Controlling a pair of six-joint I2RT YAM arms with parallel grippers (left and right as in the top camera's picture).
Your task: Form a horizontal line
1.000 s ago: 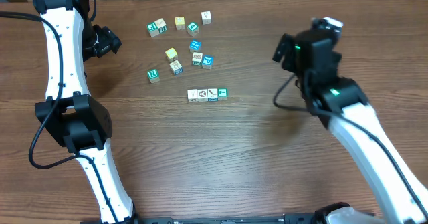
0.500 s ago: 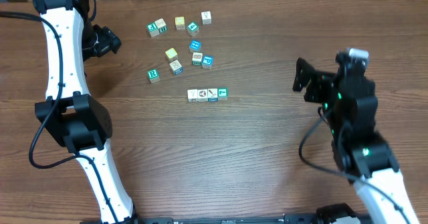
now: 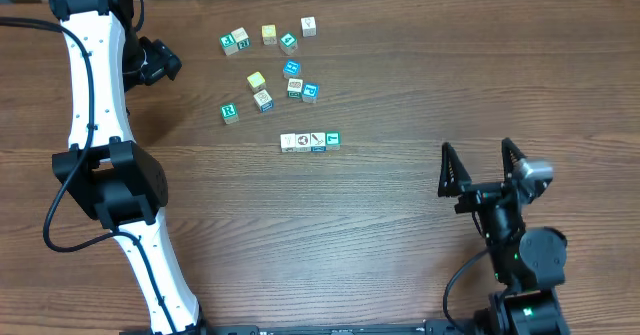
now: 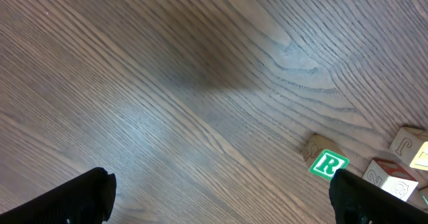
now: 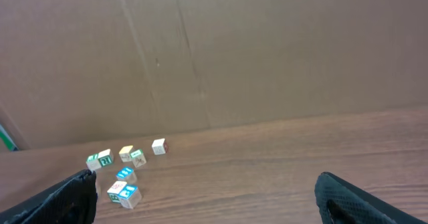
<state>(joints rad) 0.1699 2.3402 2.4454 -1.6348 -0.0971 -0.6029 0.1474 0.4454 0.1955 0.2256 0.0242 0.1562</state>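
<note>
Overhead: my right fingers [image 3: 448,170] have pulled back from the row of cubes [image 3: 310,141], spread and empty; my left fingers [image 4: 73,200] spread too. Row sits straight, touching; line looks done.

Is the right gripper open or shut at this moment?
Open. In the overhead view the right gripper has its two fingers spread wide apart, with nothing held between them.

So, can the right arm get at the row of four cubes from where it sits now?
Probably yes: the right gripper is open and empty, only bare table lies between it and the row of cubes, and the loose cubes sit beyond the row.
</note>
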